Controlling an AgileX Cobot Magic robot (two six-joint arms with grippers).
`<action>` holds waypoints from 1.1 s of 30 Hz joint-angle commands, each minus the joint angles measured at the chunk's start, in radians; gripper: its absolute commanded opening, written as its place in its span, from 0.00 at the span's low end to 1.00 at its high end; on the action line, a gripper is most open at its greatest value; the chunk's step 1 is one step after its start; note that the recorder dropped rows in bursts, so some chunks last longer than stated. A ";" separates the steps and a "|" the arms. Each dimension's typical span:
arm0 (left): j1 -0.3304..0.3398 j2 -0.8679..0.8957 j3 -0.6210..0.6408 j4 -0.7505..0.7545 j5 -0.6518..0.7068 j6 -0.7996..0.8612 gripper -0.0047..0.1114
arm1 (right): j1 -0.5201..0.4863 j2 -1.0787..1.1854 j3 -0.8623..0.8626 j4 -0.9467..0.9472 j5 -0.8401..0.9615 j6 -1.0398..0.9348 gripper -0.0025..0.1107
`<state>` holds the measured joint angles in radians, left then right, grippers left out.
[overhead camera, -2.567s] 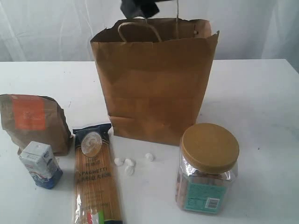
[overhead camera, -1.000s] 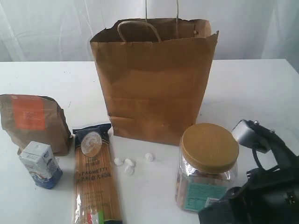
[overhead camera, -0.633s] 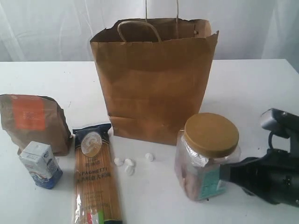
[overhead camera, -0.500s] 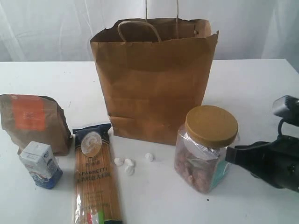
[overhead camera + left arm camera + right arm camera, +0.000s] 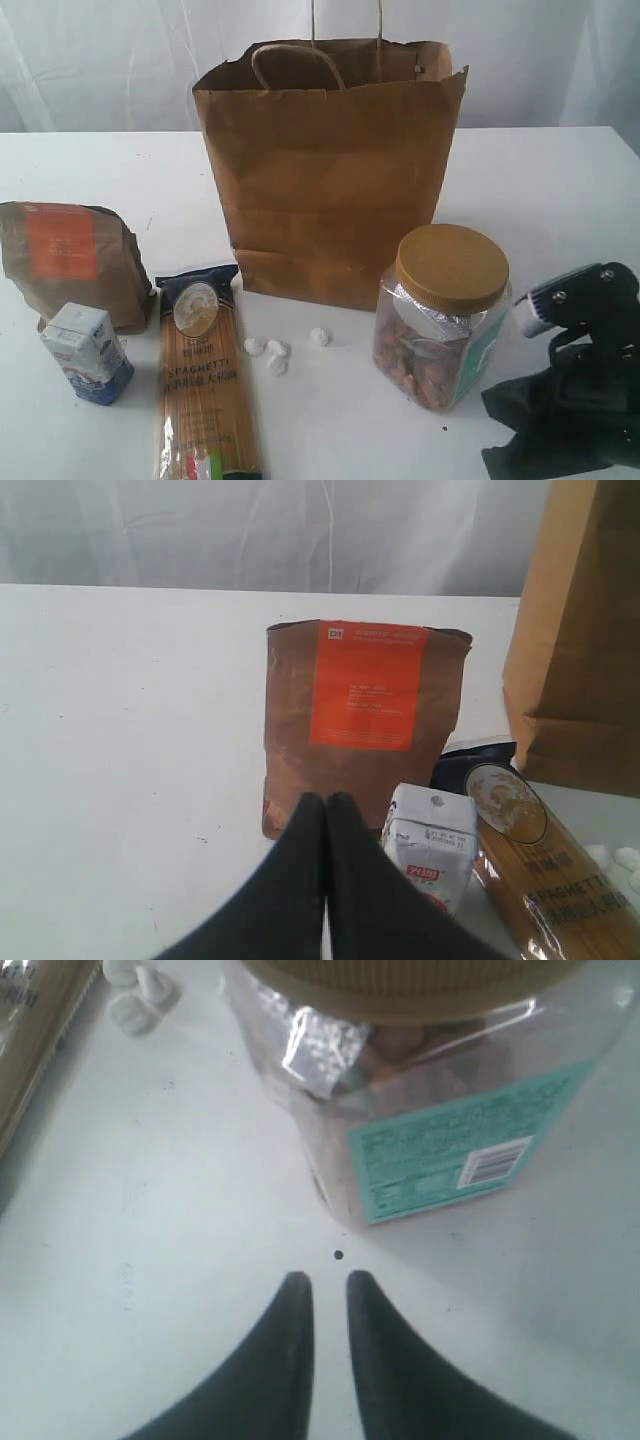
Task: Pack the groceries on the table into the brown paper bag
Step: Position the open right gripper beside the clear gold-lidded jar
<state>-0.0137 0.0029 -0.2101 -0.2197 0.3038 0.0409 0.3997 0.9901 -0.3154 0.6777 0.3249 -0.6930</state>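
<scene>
Standing just beyond the tips of the right tool [image 5: 328,1278], the gold-lidded clear jar [image 5: 430,1090] rests untouched on the tabletop [image 5: 150,1220]; the tool's jaws are slightly parted, empty.

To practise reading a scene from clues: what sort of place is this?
Probably a robotics lab or test setup, not a shop: a plain white table, a white curtain backdrop, and a black robot arm beside a jar and a brown paper bag.

White draped curtain [image 5: 100,60] fills backdrop, vertical folds; white table [image 5: 540,180] in front; light soft, even.
</scene>
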 commanded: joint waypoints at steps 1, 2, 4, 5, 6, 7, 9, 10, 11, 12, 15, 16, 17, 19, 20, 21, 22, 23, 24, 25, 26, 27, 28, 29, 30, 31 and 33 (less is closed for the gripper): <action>0.002 -0.003 0.005 -0.015 0.003 -0.003 0.04 | 0.002 -0.001 0.006 -0.015 -0.022 0.045 0.49; 0.002 -0.003 0.005 -0.015 0.003 -0.003 0.04 | 0.002 -0.001 0.009 -0.015 -0.045 0.067 0.64; 0.002 -0.003 0.005 -0.015 0.003 -0.003 0.04 | 0.002 -0.001 0.016 -0.017 -0.154 0.066 0.95; 0.002 -0.003 0.005 -0.015 0.003 -0.003 0.04 | 0.002 -0.001 0.016 -0.002 -0.205 0.071 0.94; 0.002 -0.003 0.005 -0.015 0.003 -0.003 0.04 | 0.002 -0.001 0.016 0.003 -0.220 0.071 0.94; 0.002 -0.003 0.005 -0.010 0.003 -0.003 0.04 | 0.002 -0.001 0.016 0.006 -0.227 0.073 0.94; 0.002 -0.003 0.005 -0.010 0.003 -0.003 0.04 | 0.002 -0.001 0.016 0.010 -0.221 0.076 0.94; 0.002 -0.003 0.005 -0.010 0.003 0.000 0.04 | 0.002 -0.001 0.016 0.010 -0.212 0.076 0.94; 0.002 -0.003 0.005 -0.010 0.003 0.000 0.04 | 0.002 -0.001 0.016 0.010 -0.205 0.076 0.94; 0.002 -0.003 0.005 -0.010 0.003 0.000 0.04 | 0.002 -0.001 0.016 0.003 -0.173 0.071 0.94; 0.002 -0.003 0.005 -0.010 0.003 0.000 0.04 | 0.002 -0.001 0.016 -0.004 -0.092 0.050 0.94; 0.002 -0.003 0.005 -0.010 0.003 0.000 0.04 | 0.002 -0.001 0.016 -0.004 -0.050 -0.019 0.94; 0.002 -0.003 0.005 -0.010 0.003 0.000 0.04 | 0.002 -0.001 0.016 -0.004 -0.036 -0.067 0.94; 0.002 -0.003 0.005 -0.010 0.003 0.000 0.04 | 0.002 -0.001 0.016 -0.004 -0.044 -0.162 0.94; 0.002 -0.003 0.005 -0.010 0.003 0.000 0.04 | 0.002 -0.001 0.016 -0.004 -0.064 -0.181 0.94; 0.002 -0.003 0.005 -0.010 0.003 0.000 0.04 | 0.002 -0.001 0.016 -0.004 -0.082 -0.184 0.94; 0.002 -0.003 0.005 -0.010 0.003 0.000 0.04 | 0.002 -0.001 0.016 -0.004 -0.100 -0.184 0.94; 0.002 -0.003 0.005 -0.010 0.003 0.000 0.04 | 0.002 -0.001 0.016 -0.004 -0.125 -0.184 0.94; 0.002 -0.003 0.005 -0.010 0.003 0.000 0.04 | 0.002 -0.001 0.016 -0.004 -0.140 -0.184 0.94; 0.002 -0.003 0.005 -0.010 0.003 0.000 0.04 | 0.002 -0.001 0.016 -0.004 -0.154 -0.184 0.94; 0.002 -0.003 0.005 -0.010 0.003 0.000 0.04 | 0.002 0.002 0.018 -0.004 -0.167 -0.184 0.94; 0.002 -0.003 0.005 -0.010 0.003 0.000 0.04 | 0.002 0.004 0.023 -0.001 -0.185 -0.184 0.94; 0.002 -0.003 0.005 -0.010 0.003 0.000 0.04 | 0.002 0.007 0.028 -0.001 -0.194 -0.186 0.94; 0.002 -0.003 0.005 -0.010 0.003 0.000 0.04 | 0.002 0.013 0.038 -0.001 -0.211 -0.190 0.94; 0.002 -0.003 0.005 -0.010 0.003 0.000 0.04 | 0.002 0.025 0.050 -0.001 -0.229 -0.200 0.94; 0.002 -0.003 0.005 -0.010 0.003 0.000 0.04 | 0.002 0.035 0.063 -0.001 -0.247 -0.208 0.94; 0.002 -0.003 0.005 -0.010 0.003 0.000 0.04 | 0.002 0.066 0.086 -0.001 -0.288 -0.222 0.94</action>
<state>-0.0137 0.0029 -0.2101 -0.2197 0.3073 0.0409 0.3997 1.0252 -0.2579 0.6762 0.0927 -0.8864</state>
